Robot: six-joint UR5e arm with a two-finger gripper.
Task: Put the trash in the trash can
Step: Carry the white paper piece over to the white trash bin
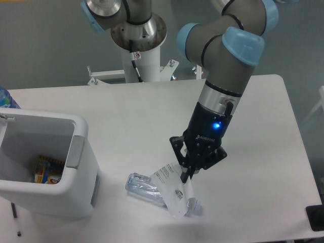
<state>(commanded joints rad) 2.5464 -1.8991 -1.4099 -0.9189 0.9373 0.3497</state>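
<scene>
The crushed clear plastic bottle (143, 185) lies on the white table in front of the arm. The crumpled white paper wrapper (172, 191) with dark print hangs from my gripper over the bottle's right half. My gripper (185, 175) points down at the wrapper's upper right edge, with its fingers closed together on that edge. The trash can (77, 132), a large white bin with a grey side panel, stands at the left, roughly a hand's width from the bottle.
An orange-yellow printed packet (47, 170) lies at the bottom of the bin. The arm's white base column (139, 55) rises at the table's back. A blue-capped bottle (6, 99) peeks in at the left edge. A black object (316, 218) sits at the lower right corner.
</scene>
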